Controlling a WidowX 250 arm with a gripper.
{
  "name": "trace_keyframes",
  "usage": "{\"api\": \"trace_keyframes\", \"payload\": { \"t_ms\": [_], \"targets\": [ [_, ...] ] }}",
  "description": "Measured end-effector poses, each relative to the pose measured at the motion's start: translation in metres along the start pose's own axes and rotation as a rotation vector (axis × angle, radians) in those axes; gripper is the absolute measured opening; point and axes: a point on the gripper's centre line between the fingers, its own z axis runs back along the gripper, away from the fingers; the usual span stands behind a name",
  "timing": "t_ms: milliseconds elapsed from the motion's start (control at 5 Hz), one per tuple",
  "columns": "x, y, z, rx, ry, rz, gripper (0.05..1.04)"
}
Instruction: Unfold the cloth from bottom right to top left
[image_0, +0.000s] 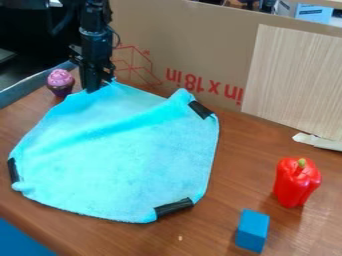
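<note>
My tool (99, 87) pinches the cloth (120, 155) at its far-left corner. It's mostly unfolded, I judge (one ridge lingers); lowering and release remain.

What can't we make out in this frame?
All in the camera view:
- Whether the pincer grips the cloth: its dark parts blend together at the contact.
- Any black strip at that corner: would be hidden behind the pincer.
- Wooden tabletop under the cloth: covered by it.
- Pale speck: too small to identify.
- White strip: right edge cuts it off.
</note>
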Motion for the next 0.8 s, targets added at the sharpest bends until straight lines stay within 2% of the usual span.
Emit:
{"api": "trace_keyframes", "payload": {
  "t_ms": [400, 600, 800],
  "targets": [
    [0.003, 0.008, 0.003, 0.047, -0.015, 0.007, 0.054],
    [0.01, 0.015, 0.016, 0.065, -0.048, 0.021, 0.053],
    [0.014, 0.017, 0.01, 0.068, -0.036, 0.025, 0.075]
  ]
}}
